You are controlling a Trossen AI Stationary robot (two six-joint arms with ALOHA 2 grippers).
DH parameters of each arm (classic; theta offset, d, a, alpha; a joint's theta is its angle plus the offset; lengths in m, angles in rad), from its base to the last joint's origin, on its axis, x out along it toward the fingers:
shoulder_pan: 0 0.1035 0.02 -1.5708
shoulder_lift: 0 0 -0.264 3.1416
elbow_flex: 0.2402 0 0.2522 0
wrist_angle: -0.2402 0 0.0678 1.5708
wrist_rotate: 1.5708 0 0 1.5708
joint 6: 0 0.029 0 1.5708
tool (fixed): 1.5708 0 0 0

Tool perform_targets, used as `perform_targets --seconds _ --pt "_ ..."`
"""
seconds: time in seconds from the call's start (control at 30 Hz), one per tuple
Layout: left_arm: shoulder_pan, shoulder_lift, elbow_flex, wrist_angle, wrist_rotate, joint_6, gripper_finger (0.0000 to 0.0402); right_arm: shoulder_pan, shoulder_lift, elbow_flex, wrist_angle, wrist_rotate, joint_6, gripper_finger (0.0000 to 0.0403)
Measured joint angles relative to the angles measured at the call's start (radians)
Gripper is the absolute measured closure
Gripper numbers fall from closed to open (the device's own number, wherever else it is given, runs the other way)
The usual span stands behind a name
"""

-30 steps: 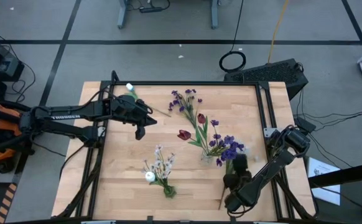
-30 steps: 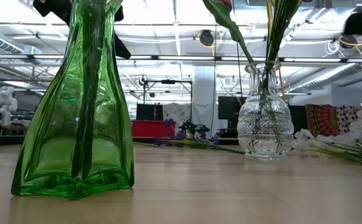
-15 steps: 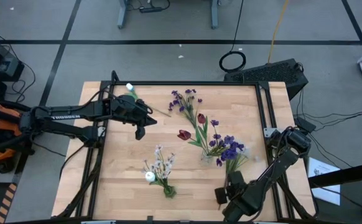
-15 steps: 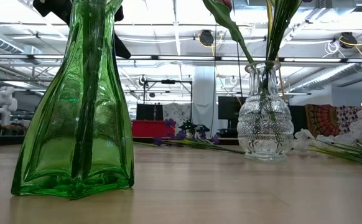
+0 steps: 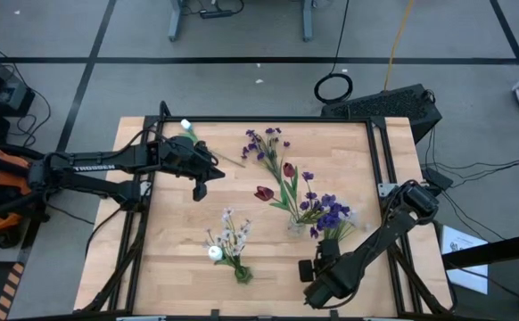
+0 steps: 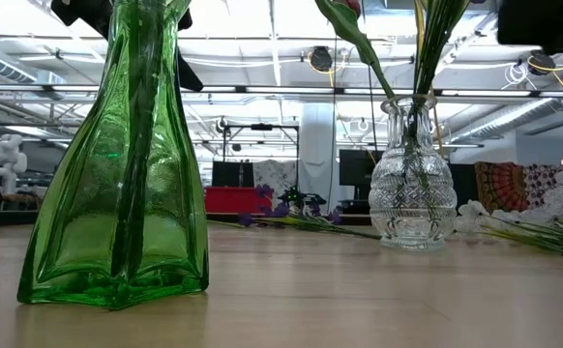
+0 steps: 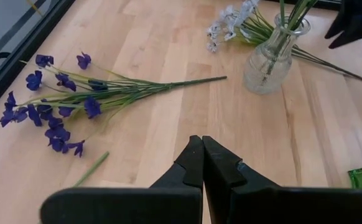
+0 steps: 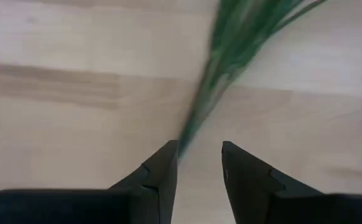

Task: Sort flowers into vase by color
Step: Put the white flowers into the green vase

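Right gripper [image 5: 306,271], jaws spread and empty, has swung from beside the clear vase [image 5: 297,224] toward the green vase [image 5: 242,273]. Loose purple flowers [image 5: 261,145] lie beyond the clear vase, unsorted. Left gripper [image 5: 201,189], jaws pressed together, waits.

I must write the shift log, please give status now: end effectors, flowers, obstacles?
Left end effector shut, empty, above mid-table. Right end effector open over green stems near the table's front edge. Purple flowers loose on table. Nothing blocking.

Two vases, one green [image 6: 117,164], one clear [image 6: 412,179]; two red tulips [image 5: 275,181].
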Motion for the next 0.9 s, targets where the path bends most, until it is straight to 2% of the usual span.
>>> perform_targets --seconds 0.17,0.4,0.7,0.8,0.9 --pt "0.000 0.000 0.000 -0.005 0.000 0.000 0.0400 0.002 0.000 -0.030 -0.007 0.017 0.004 0.0284" --pt "0.000 0.000 0.000 -0.005 0.000 -0.007 0.0400 0.002 0.000 -0.129 0.171 0.050 0.007 0.0286" --pt "0.000 0.000 0.000 -0.003 0.000 -0.010 0.0400 -0.003 -0.004 -0.224 0.244 0.044 -0.018 0.0289" --pt "0.000 0.000 0.000 -0.003 0.000 -0.010 0.0400 -0.005 -0.008 -0.264 0.318 0.047 -0.054 0.0315" --pt "0.000 0.000 0.000 -0.003 0.000 -0.010 0.0400 -0.006 -0.010 -0.286 0.380 0.054 -0.067 0.0375"
